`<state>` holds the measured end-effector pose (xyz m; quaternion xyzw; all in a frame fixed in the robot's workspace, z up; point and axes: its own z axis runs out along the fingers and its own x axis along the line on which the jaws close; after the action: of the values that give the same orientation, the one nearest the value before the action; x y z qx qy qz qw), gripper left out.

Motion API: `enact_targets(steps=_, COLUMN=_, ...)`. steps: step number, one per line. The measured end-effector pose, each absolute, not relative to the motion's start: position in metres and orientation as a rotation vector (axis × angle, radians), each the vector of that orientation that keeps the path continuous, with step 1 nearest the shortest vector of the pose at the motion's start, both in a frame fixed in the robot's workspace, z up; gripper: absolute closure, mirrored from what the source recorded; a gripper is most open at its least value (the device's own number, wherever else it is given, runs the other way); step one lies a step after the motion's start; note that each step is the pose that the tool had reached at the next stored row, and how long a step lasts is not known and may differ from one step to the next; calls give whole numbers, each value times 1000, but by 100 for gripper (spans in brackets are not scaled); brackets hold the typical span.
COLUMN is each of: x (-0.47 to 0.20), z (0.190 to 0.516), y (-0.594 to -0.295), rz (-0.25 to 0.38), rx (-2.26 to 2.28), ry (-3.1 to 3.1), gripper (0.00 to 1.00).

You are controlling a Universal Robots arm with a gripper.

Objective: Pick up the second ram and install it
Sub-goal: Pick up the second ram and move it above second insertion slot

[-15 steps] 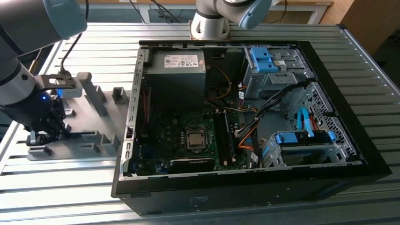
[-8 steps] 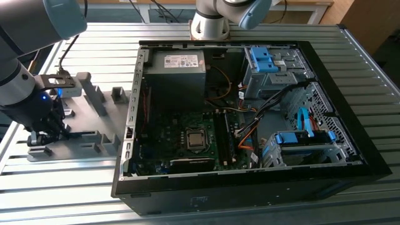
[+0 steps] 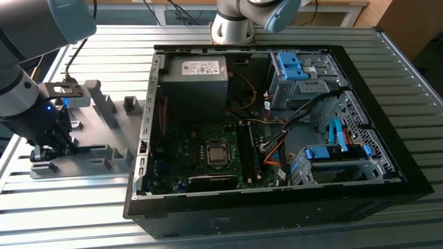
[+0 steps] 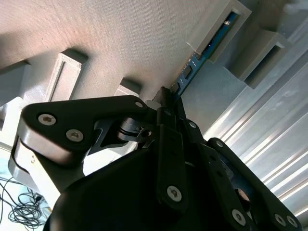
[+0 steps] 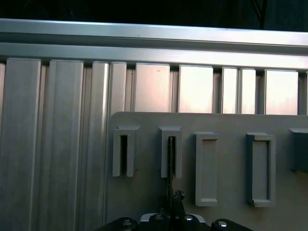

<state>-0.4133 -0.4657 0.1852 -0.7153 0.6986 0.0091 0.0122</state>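
Working low at the grey holder (image 3: 86, 136) on the desk (image 3: 83, 192), your end effector (image 4: 169, 96) appears clenched on the second ram (image 4: 195, 65) | stick stands on edge in a slotted block (image 4: 216, 29), upright so both faces can be pinched | long axis lies level, running from grasp to block.

The arm (image 3: 21, 98) hangs low, its claw (image 3: 51, 152) pointing straight down with fingers (image 4: 169, 144) pinched close together.
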Motion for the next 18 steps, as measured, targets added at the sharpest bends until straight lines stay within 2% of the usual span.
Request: enact_targets(steps=18, x=-413, z=212, y=-466, rz=28, rx=-2230, ry=2178, gripper=86)
